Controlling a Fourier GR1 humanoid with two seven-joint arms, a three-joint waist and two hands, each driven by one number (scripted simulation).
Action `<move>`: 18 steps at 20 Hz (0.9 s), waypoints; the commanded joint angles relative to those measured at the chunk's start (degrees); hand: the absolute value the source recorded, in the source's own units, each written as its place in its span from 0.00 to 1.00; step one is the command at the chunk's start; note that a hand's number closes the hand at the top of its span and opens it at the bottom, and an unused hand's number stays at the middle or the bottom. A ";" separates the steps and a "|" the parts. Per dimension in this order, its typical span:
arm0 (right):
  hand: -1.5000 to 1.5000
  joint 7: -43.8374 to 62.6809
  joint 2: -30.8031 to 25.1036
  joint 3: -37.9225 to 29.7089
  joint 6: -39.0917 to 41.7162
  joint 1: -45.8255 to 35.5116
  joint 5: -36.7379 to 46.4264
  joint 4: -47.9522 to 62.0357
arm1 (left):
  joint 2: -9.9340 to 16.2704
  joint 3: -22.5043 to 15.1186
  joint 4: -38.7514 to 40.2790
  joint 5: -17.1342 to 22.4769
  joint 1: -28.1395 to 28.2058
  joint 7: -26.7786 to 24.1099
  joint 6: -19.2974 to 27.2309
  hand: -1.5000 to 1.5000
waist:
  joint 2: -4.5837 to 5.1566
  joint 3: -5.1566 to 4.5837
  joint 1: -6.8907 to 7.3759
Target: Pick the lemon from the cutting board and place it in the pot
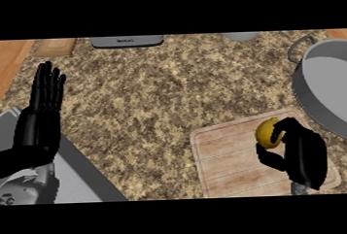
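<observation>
A yellow lemon (267, 131) sits at the far right part of the wooden cutting board (224, 158). My right hand (301, 156) is on the board just right of the lemon, with its fingers and thumb curled round the fruit and hiding its right side. The grey pot (320, 92) stands beyond the board at the right edge, its inside bare. My left hand (41, 114) rests open at the left, fingers straight and pointing up.
A grey appliance (126, 41) and a wooden block (56, 47) stand at the counter's far edge. A pale round object (240, 36) is at the back right. The speckled counter (147, 100) stretches between my hands.
</observation>
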 commanded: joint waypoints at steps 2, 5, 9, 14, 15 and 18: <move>1.00 11.02 1.41 -11.66 4.96 -12.93 -0.88 9.83 | -4.04 -5.03 3.42 1.11 3.37 2.07 -1.56 0.50 | 2.97 -1.46 3.31; 1.00 18.44 0.37 -18.74 8.45 -16.35 -3.30 14.66 | -2.41 -3.52 0.92 1.48 0.86 3.42 -2.06 0.50 | 4.76 -1.37 5.11; 1.00 26.60 -3.84 -23.79 11.18 -28.25 0.64 21.14 | -2.73 -4.60 1.05 1.71 -0.01 4.60 -2.97 0.50 | 4.81 -1.61 8.51; 1.00 32.76 -10.56 -25.74 13.41 -40.49 8.33 30.40 | -3.48 -5.97 2.50 1.34 -2.10 5.34 -3.83 0.50 | 4.84 -1.65 10.53; 1.00 33.42 -11.97 -25.83 13.77 -42.85 9.89 31.83 | -4.38 -7.07 2.73 0.69 -3.26 5.55 -3.46 0.50 | 4.93 -1.61 10.47; 1.00 37.06 -13.69 -25.99 15.30 -47.72 14.76 37.72 | -4.82 -7.54 3.64 0.67 -4.01 6.50 -3.77 0.50 | 4.86 -1.60 10.82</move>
